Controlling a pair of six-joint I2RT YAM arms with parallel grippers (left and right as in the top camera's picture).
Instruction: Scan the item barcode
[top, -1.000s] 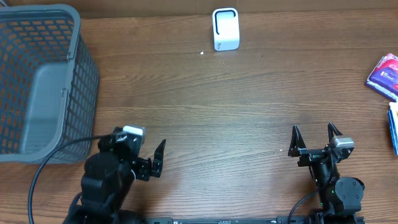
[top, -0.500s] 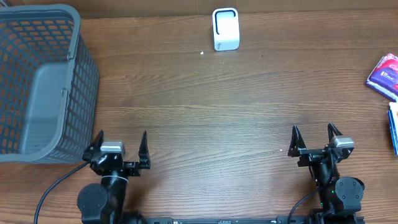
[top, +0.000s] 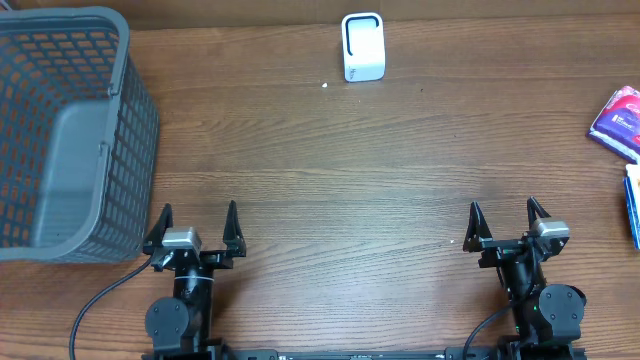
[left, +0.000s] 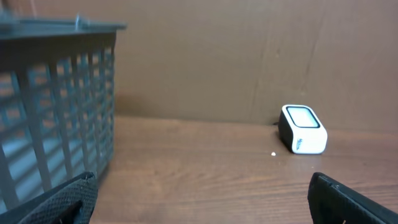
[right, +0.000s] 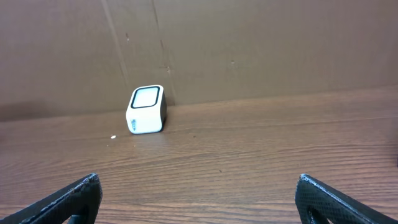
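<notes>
Lying rightmost, packets (top: 618, 120), overhead only.

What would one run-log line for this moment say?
left gripper: open, empty | right gripper: open, empty | scanner: far edge, untouched | packets: right edge, untouched | basket: left

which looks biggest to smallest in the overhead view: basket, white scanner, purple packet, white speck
1. basket
2. white scanner and purple packet: look alike, and the packet is cut off at the frame edge, so unranked
3. white speck
</notes>
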